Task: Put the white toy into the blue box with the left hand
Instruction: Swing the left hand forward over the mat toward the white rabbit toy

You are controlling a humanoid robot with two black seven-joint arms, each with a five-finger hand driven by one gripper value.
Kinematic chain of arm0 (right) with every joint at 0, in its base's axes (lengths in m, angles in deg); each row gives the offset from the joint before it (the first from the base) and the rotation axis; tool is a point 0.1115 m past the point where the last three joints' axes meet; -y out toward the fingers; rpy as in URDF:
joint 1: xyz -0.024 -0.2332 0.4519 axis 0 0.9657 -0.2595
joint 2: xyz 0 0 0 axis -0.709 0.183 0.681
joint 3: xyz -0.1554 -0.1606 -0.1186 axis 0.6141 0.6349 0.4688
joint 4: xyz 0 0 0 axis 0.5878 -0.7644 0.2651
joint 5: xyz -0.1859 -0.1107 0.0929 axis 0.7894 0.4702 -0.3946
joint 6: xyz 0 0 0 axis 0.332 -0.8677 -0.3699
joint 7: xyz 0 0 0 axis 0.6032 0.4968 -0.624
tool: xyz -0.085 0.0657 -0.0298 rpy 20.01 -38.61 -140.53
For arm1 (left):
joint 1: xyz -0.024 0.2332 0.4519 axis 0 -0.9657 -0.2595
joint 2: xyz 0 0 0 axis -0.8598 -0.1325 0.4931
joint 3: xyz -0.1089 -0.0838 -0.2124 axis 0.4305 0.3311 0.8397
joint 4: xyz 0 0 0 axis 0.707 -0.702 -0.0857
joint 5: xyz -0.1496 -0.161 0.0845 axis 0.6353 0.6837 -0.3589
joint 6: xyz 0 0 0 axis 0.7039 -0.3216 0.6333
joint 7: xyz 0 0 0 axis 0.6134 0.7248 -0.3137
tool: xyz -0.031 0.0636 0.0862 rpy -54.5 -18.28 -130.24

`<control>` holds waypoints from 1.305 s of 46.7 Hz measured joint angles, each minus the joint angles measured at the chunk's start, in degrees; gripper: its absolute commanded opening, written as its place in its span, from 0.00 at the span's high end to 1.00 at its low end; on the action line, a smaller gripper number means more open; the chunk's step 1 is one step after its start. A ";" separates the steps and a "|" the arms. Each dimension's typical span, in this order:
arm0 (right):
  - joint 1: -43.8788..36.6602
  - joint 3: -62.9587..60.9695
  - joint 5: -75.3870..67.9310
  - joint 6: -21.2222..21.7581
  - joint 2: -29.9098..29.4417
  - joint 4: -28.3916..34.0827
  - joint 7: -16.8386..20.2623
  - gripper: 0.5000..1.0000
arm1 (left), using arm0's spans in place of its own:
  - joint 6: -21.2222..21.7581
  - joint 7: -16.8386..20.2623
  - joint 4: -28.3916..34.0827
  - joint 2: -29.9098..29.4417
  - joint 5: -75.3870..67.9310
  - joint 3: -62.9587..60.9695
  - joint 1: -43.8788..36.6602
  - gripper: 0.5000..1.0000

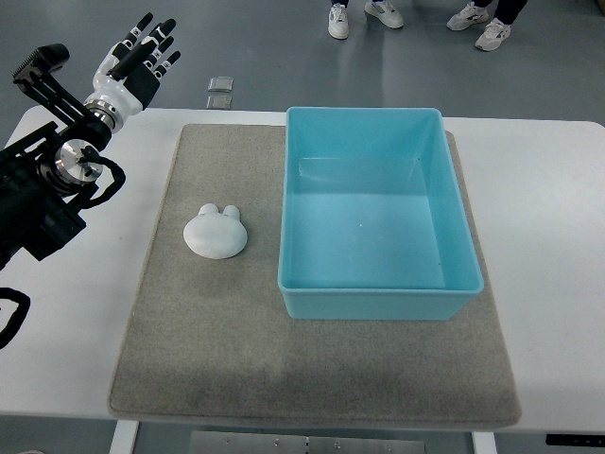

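Note:
A white toy (216,231), shaped like a rabbit head with two small ears, lies on the grey mat (227,350) left of the blue box (378,303). The box is open-topped and holds nothing. My left hand (142,57) is at the far left corner of the table, raised and well away from the toy, with fingers spread and holding nothing. The right arm does not show.
The mat lies on a white table (548,236). Two small square tiles (220,92) lie on the floor beyond the table's far edge. Two people's feet in sneakers (364,16) (482,26) stand at the top of the view.

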State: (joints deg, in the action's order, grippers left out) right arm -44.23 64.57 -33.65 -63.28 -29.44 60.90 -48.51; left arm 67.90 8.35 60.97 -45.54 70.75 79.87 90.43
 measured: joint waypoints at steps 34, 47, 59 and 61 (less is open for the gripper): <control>0.00 0.00 0.00 0.01 0.00 0.00 0.00 0.13 | -0.09 1.06 0.01 -0.28 -0.04 0.61 -0.76 0.02; 0.00 0.00 0.00 0.00 0.00 -0.01 0.00 0.13 | -0.08 1.05 -0.22 -0.63 -3.44 -0.42 -0.75 0.04; 0.00 0.00 0.00 0.00 0.00 -0.01 0.00 0.13 | 0.67 1.03 -2.78 -2.33 -15.48 -0.36 -0.31 0.04; 0.00 0.00 0.00 0.00 0.00 -0.01 0.00 0.13 | 0.69 1.03 -3.94 -3.12 -16.95 -0.39 -0.14 0.04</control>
State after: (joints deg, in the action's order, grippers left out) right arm -44.23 64.56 -33.65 -63.28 -29.44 60.89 -48.51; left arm 68.59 9.38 57.03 -48.65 53.81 79.48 90.29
